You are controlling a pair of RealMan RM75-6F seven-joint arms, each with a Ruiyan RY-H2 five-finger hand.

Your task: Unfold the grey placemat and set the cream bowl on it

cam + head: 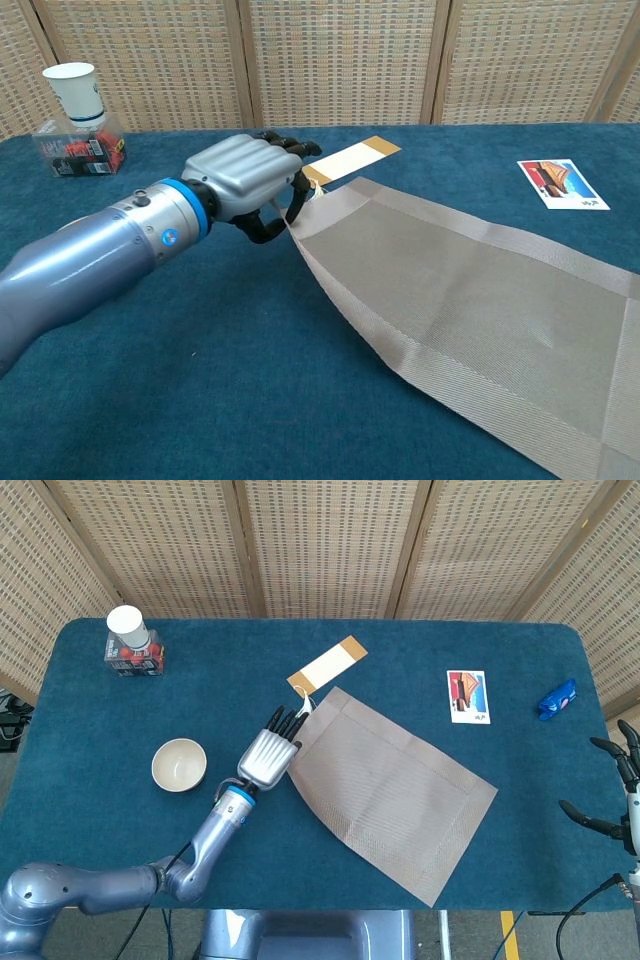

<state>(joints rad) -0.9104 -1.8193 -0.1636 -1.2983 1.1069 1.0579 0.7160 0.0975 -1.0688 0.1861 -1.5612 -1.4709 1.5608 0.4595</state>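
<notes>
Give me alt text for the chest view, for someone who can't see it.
A robot's left hand grips and lifts one edge of a grey placemat on a blue table. A paper cup and a picture card lie behind.
</notes>
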